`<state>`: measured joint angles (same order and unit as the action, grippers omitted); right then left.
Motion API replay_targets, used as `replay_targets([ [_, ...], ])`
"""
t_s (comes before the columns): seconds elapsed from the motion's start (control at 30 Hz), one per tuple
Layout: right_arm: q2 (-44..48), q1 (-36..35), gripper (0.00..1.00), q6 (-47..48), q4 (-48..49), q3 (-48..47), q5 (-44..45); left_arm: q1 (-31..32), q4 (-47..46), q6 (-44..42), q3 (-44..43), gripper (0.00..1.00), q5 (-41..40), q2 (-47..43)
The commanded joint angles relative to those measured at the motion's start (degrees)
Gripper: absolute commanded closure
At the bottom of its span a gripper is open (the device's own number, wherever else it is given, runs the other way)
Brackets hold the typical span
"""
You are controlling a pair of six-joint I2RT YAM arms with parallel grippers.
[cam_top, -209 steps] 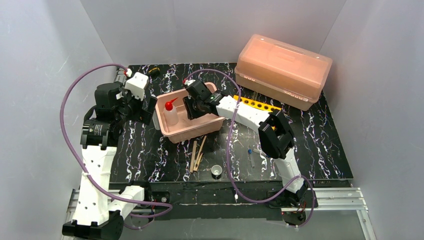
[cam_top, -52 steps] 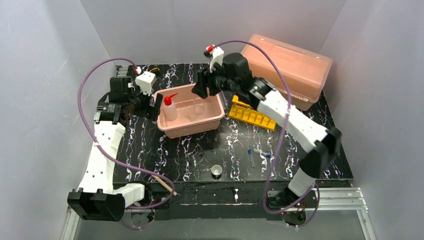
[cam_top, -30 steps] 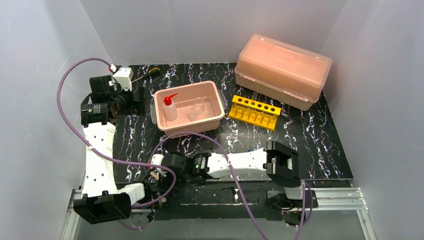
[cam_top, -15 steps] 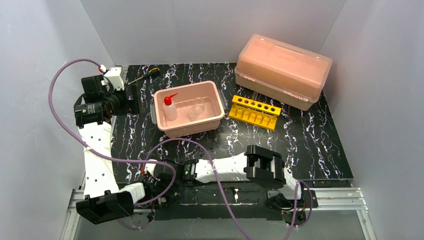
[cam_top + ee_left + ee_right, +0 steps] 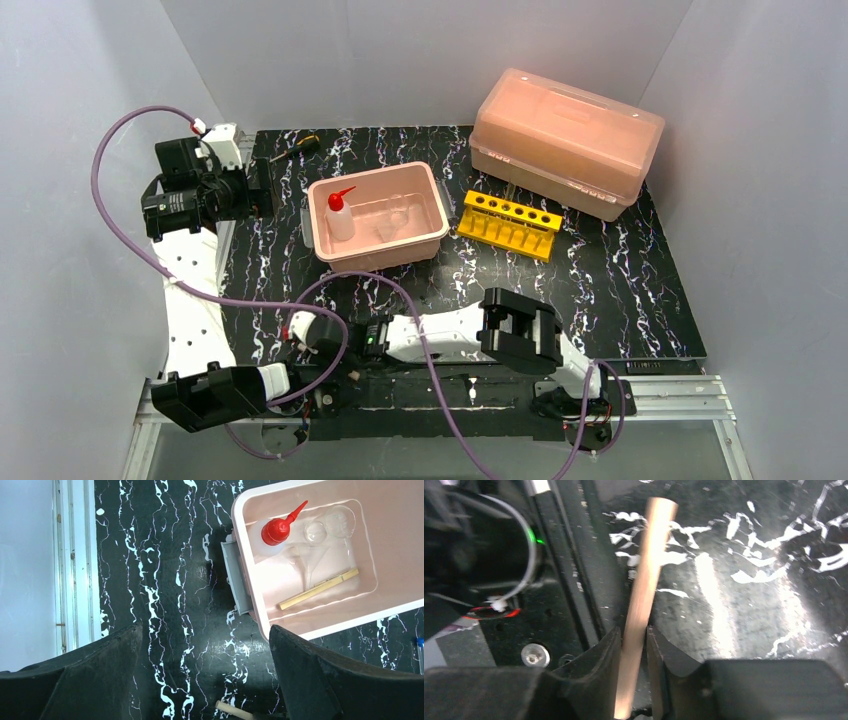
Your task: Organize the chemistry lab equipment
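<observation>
Right gripper (image 5: 633, 632): jaws closed on a clamp (image 5: 649, 565), low at the near-left corner of the mat (image 5: 620, 290); the view is blurred, so whether the clamp is clear of the mat cannot be told. Step in hand, by judgement: picking up this clamp for the tray; the next move calls for a lift, then a swing far and right over the tray's near rim. The clamp runs out between the fingers, away from the wrist.

Left gripper (image 5: 205, 629): wide open, empty, above the mat left of the tray.

Box (image 5: 565, 135): far right, lid on; tray (image 5: 385, 260): centre-left; rack (image 5: 508, 225): just right of the tray; bottle (image 5: 272, 532), beaker (image 5: 340, 521), second clamp (image 5: 320, 587): all inside the tray.
</observation>
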<state>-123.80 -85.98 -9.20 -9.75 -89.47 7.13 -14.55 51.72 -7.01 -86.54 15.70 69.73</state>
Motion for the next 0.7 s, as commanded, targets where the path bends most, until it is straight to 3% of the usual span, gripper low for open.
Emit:
replay_targets([
  [0.0, 4.5, 3.51, 0.7, -1.28, 2.67, 4.18, 0.05, -0.47, 1.24, -0.89, -1.96, 0.02, 0.5, 0.73],
  [0.23, 11.93, 7.8, 0.92, -2.08, 5.25, 10.5, -1.95, -0.49, 1.55, -0.51, -4.61, 0.02, 1.83, 1.96],
  [0.5, 19.64, 11.61, 0.99, -1.72, 4.5, 13.03, -1.74, -0.5, 1.91, -1.86, -6.31, 0.02, 3.78, 2.35],
  [0.67, 28.07, 18.42, 0.99, -1.44, 0.78, 11.62, -4.24, -0.54, 0.67, -3.01, -6.83, 0.02, 4.41, 2.41],
])
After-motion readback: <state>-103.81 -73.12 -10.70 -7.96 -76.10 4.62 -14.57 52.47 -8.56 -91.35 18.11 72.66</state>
